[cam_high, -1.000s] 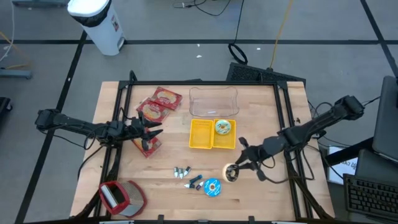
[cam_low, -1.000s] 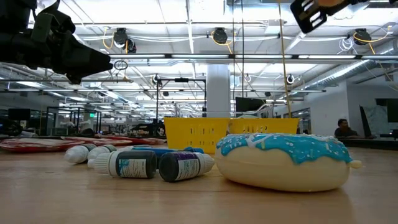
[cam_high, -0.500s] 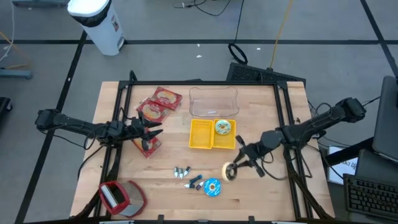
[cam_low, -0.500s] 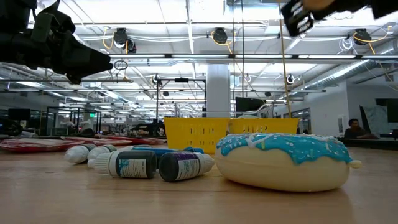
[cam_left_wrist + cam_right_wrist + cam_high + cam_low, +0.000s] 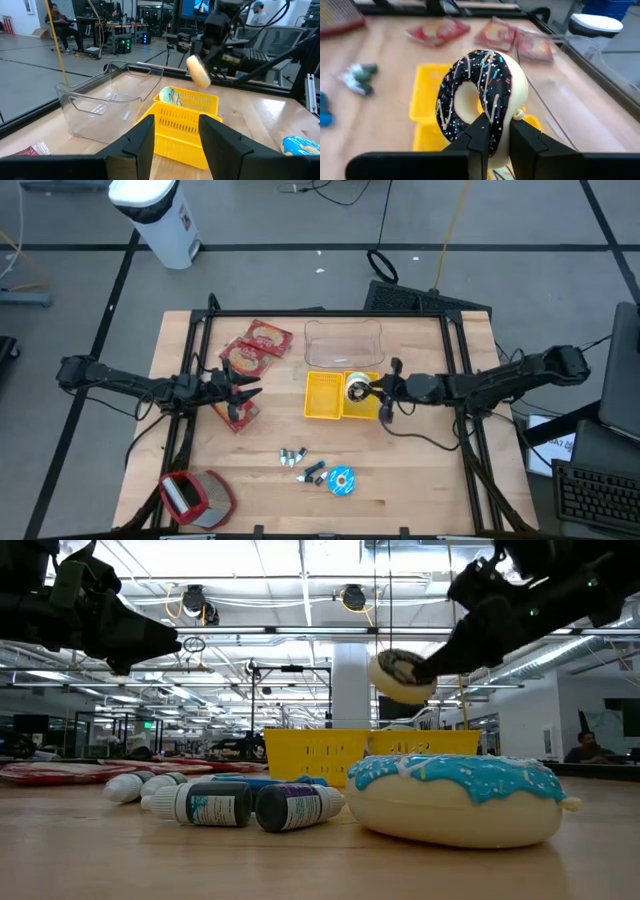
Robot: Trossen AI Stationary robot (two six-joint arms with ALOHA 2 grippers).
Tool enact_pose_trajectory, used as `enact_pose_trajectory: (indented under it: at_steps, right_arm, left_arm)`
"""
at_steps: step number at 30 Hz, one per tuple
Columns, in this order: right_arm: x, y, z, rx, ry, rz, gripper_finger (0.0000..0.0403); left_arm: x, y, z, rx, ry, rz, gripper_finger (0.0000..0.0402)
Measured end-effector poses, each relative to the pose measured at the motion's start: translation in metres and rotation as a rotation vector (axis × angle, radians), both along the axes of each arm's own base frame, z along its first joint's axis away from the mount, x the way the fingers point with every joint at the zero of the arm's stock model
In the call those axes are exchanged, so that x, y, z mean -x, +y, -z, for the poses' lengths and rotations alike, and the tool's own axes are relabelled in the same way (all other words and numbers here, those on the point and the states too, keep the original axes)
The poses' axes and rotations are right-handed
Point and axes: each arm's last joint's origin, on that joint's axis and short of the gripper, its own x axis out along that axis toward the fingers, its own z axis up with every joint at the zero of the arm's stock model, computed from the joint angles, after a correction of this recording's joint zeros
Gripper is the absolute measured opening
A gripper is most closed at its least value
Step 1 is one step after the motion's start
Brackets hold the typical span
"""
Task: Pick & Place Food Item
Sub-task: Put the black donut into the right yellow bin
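Note:
A cream doughnut with dark sprinkled icing hangs in the air over the right compartment of the yellow basket. My right gripper is shut on it, and it shows above the basket in the low view. A doughnut with green and yellow icing lies in that same compartment. A blue-iced doughnut rests flat on the table near the front. My left gripper waits open at the left, over a red packet, holding nothing. My right gripper pinches the doughnut's ring at its lower side between its two fingers, one finger on the iced face and the other on the plain back. The fingers reach nearly level from the table's right side. The doughnut stands on edge, clear of the basket.
A clear plastic tub stands just beyond the basket. Red snack packets lie at the far left. Small icing tubes lie near the blue doughnut, and a red-and-grey device sits at the front left corner.
My right gripper has carried the dark-iced doughnut from the front right of the table toward the far edge, to above the basket. It has swung round sideways from pointing toward the front left to pointing left, and the doughnut now stands on edge. The gripper has stayed shut on it.

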Motion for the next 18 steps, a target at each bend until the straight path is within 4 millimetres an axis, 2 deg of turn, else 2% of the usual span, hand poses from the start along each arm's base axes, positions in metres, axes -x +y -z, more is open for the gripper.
enact_pose_trajectory:
  at_steps: [10, 18]
  right_arm:
    - [-0.016, 0.0, 0.018, 0.174, 0.175, 0.057, 0.0045]
    - [-0.016, -0.001, 0.025, 0.176, 0.219, 0.079, 0.0045]
  left_arm:
    - [0.0, 0.0, 0.0, 0.0, 0.0, 0.0, 0.0152]
    - [0.0, 0.0, 0.0, 0.0, 0.0, 0.0, 0.0152]
